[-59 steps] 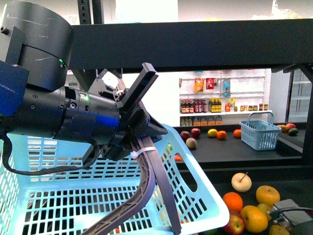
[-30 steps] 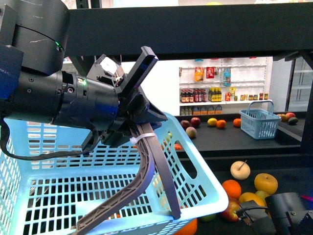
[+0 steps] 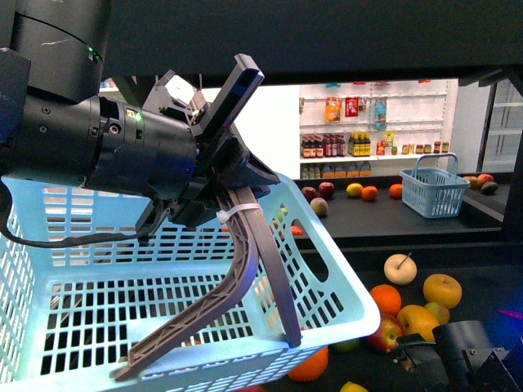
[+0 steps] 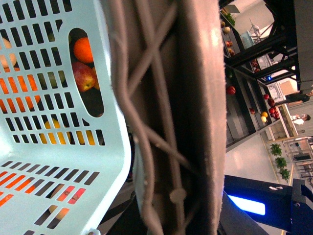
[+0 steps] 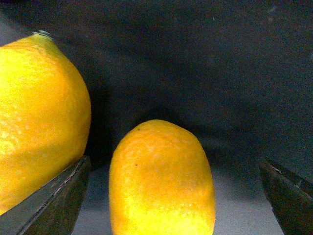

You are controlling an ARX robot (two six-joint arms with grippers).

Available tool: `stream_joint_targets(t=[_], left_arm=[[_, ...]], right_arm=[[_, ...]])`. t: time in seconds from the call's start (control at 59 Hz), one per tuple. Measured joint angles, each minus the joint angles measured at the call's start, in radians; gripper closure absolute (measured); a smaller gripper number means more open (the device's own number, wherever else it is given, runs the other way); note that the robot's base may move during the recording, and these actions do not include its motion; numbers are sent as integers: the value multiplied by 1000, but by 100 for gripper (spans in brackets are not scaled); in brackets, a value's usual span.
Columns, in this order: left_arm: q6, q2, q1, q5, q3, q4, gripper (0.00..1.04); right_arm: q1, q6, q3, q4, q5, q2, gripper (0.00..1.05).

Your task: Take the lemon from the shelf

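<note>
In the right wrist view an oval, bright yellow lemon (image 5: 161,178) lies on the dark shelf tier (image 5: 220,73). It sits between the two fingers of my open right gripper (image 5: 173,161), and no touch shows. A larger yellow fruit (image 5: 39,117) lies just outside one finger (image 5: 58,196). In the front view my right arm's wrist (image 3: 466,355) is low at the right among the fruit. My left gripper (image 3: 225,192) is shut on the grey-brown basket handle (image 3: 245,269) and holds up the light blue basket (image 3: 343,302). The handle (image 4: 195,122) fills the left wrist view.
On the lower black tier (image 3: 490,269) lie a cream apple (image 3: 400,268), oranges (image 3: 386,298), a yellow-orange fruit (image 3: 441,290) and a red apple (image 3: 382,333). A small blue basket (image 3: 433,194) and more fruit (image 3: 325,189) sit on the farther tier. White store shelves (image 3: 359,147) stand behind.
My right arm has come further into the front view at the lower right, in among the fruit. The shelf and fruit have shifted up in the picture. The left gripper still holds the handle.
</note>
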Motion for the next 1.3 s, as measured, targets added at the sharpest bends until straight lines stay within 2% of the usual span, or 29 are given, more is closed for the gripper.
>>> stream_joint_targets(t=[0.186,0.508,0.593,0.847,1.05,1.186,1.304], left_arm=[[0,0,0,0,0,0,92],[0,0,0,0,0,0,92],[0,0,0,0,0,0,92],[0,0,0,0,0,0,92],[0,0,0,0,0,0,92],[0,0,0,0,0,0,92],[0,0,0,0,0,0,92]], right_arm=[[-3,0,18,-10,1,29,4],[0,2,41,-16,0,49,46],[-1,3,41,-13,-1,49,51],[-17,-2,-48,61,3,-14,52],[-64,13,-228,203,-9,-254,52],[-79,76,-338,241,-101,-488,52],[-37,164,-397,204,-203,-730,52]])
